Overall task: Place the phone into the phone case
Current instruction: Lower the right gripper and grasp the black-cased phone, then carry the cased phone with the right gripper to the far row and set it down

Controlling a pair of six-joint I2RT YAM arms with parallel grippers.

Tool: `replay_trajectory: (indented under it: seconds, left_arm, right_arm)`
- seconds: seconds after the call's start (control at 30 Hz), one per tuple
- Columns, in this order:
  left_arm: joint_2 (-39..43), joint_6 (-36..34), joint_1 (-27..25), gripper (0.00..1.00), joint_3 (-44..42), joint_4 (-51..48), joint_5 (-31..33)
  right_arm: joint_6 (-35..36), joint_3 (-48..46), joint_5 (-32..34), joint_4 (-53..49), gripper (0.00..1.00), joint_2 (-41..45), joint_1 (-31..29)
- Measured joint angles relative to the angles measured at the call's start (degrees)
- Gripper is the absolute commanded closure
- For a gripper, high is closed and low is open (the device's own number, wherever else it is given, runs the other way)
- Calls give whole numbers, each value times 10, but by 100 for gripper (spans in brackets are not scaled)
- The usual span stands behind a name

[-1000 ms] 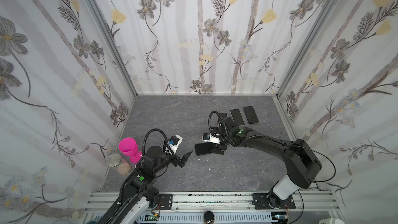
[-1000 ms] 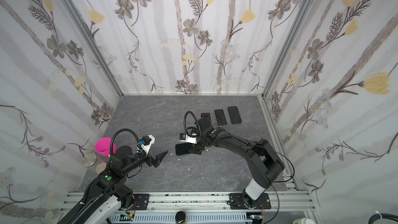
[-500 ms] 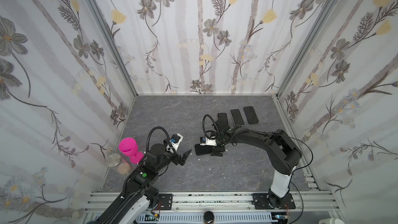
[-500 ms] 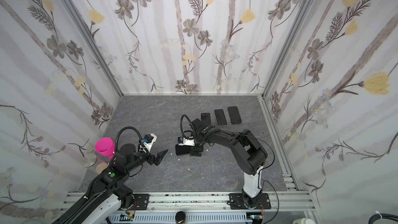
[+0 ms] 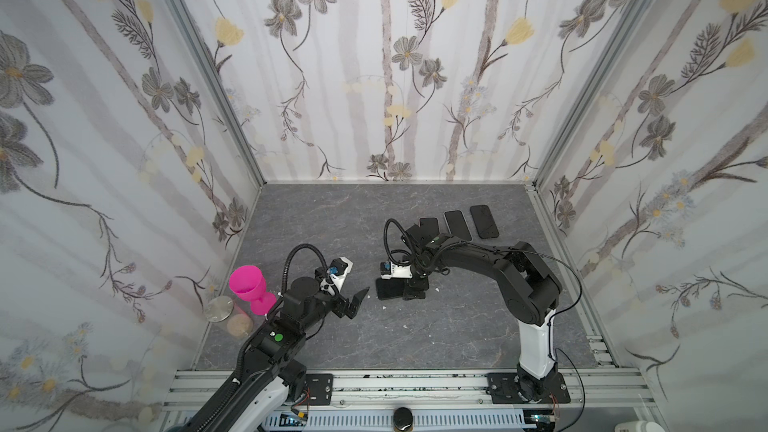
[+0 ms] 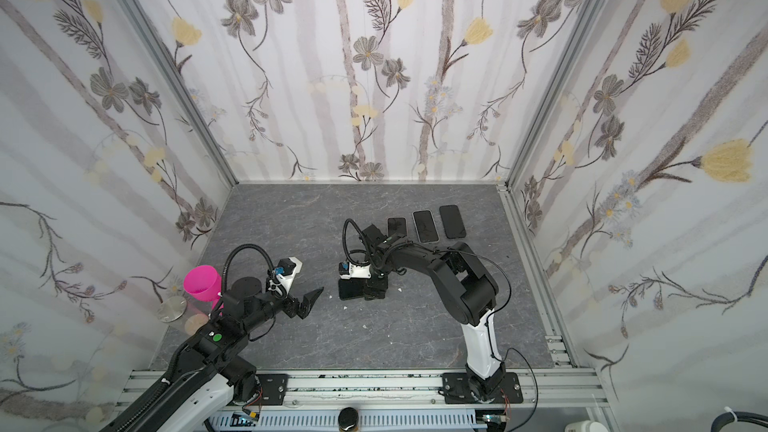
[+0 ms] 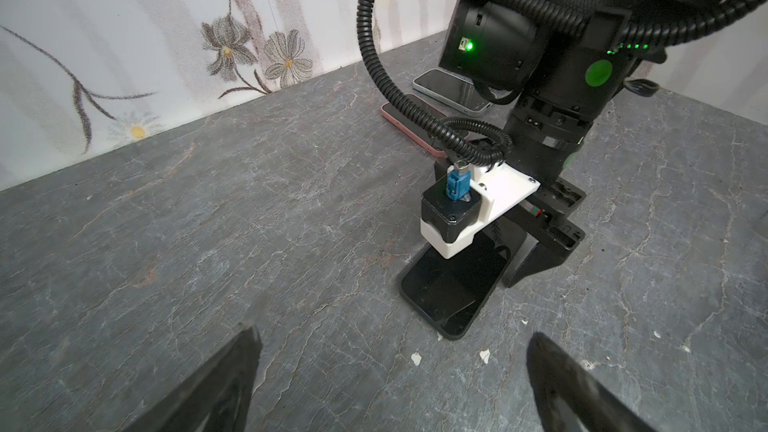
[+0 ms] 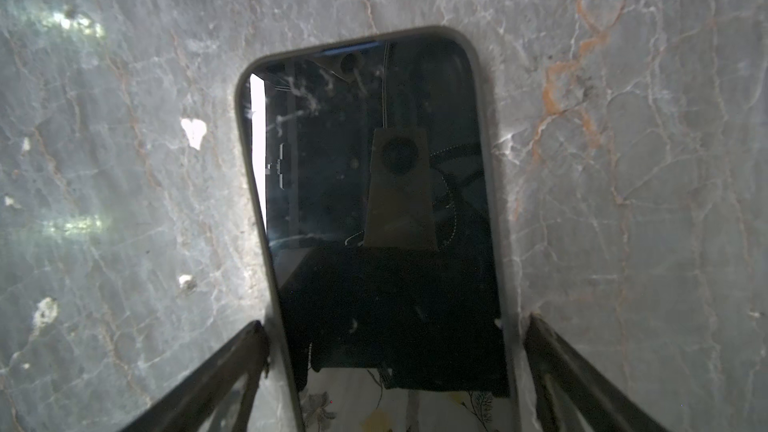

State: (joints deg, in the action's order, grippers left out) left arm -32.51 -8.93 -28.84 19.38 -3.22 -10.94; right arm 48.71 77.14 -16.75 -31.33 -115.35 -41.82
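While right end effector [image 8: 395, 322] straddles phone [image 8: 374, 201] edges, jaws apart, left end effector [image 5: 358, 303] spread, tabletop [image 5: 332, 234] open between.

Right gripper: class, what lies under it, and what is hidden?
A dark phone lies screen up on the table, a grey rim around it, between the fingers of the right gripper. In both top views the gripper covers one end; nothing under the phone shows.

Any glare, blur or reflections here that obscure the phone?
Right wrist view: the phone screen carries mirror reflections and a white glare strip along one edge; soft light patches lie on the table. Left wrist view: the left tool is blurred at the frame's edge. Both top views: evenly lit, sharp.
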Motion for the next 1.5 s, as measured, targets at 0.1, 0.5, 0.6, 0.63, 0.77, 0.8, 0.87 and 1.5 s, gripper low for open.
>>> replay_trajectory:
  seconds: [0.1, 0.5, 0.6, 0.63, 0.77, 0.8, 0.87, 1.5]
  left_arm:
    - [0, 0, 0, 0, 0, 0, 0]
    - [-2, 0, 0, 0, 0, 0, 4]
    - [-2, 0, 0, 0, 0, 0, 4]
    - [-2, 0, 0, 0, 0, 0, 4]
    - [-1, 0, 0, 0, 0, 0, 7]
    - [-1, 0, 0, 0, 0, 0, 8]
    - [-1, 1, 0, 0, 0, 0, 9]
    - [15, 4, 0, 0, 0, 2, 31]
  right_arm:
    - [2, 12, 2, -10, 13, -7, 0]
    - [-93, 62, 48, -24, 22, -36, -1]
    - [-151, 65, 62, -9, 21, -39, -1]
    - [-177, 66, 69, -2, 21, -40, -1]
    - [-275, 77, 105, 17, 22, -46, 0]
    - [-299, 80, 113, 23, 21, -47, 0]
    - [-348, 87, 130, 33, 21, -53, 1]
    - [-720, 297, 234, 34, 19, -191, 12]
